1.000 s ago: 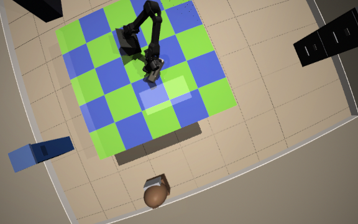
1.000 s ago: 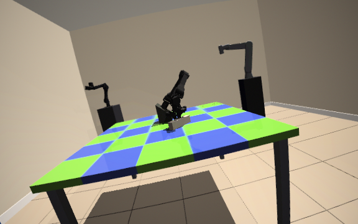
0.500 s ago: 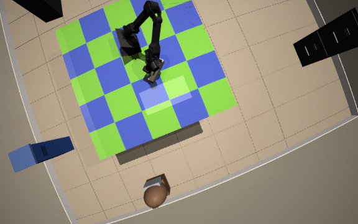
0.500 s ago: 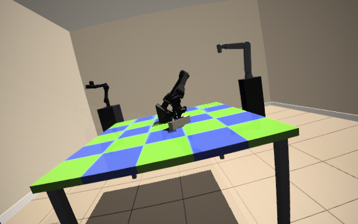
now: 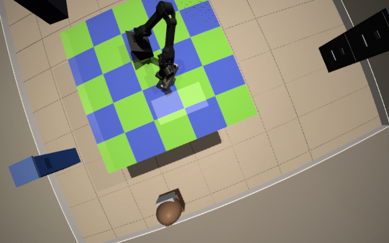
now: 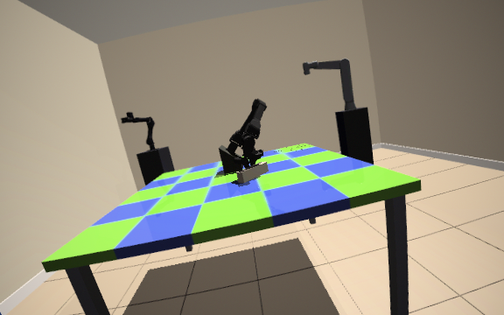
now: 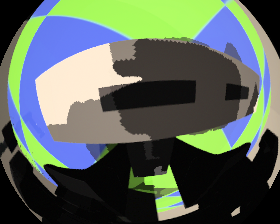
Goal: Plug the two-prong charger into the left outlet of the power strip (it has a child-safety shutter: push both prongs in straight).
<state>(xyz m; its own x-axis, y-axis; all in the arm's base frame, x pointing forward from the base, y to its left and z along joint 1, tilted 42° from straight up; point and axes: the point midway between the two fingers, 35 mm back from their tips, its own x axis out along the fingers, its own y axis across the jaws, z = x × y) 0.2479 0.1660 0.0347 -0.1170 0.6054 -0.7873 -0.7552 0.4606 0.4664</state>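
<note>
The power strip (image 5: pixel 163 85) (image 6: pixel 254 172) (image 7: pixel 66 90) is a beige-grey bar on the table, partly in shadow. In the wrist view it lies across the middle, with a long dark patch and a smaller dark patch to the right on its face. My gripper (image 5: pixel 167 73) (image 6: pixel 250 164) (image 7: pixel 146 138) is shut on a dark block, which I take for the charger (image 7: pixel 152 150). The block stands at the near long edge of the strip in the wrist view. Its prongs are hidden, and I cannot tell whether it touches the strip. The top and exterior views show the charger too small to make out.
The arm's dark wedge-shaped base (image 5: pixel 140 47) (image 6: pixel 230 161) stands on the checkered table (image 5: pixel 113 121) (image 6: pixel 230 207). Two other arms on black pedestals (image 6: pixel 156 164) (image 6: pixel 353 133) stand beyond the table.
</note>
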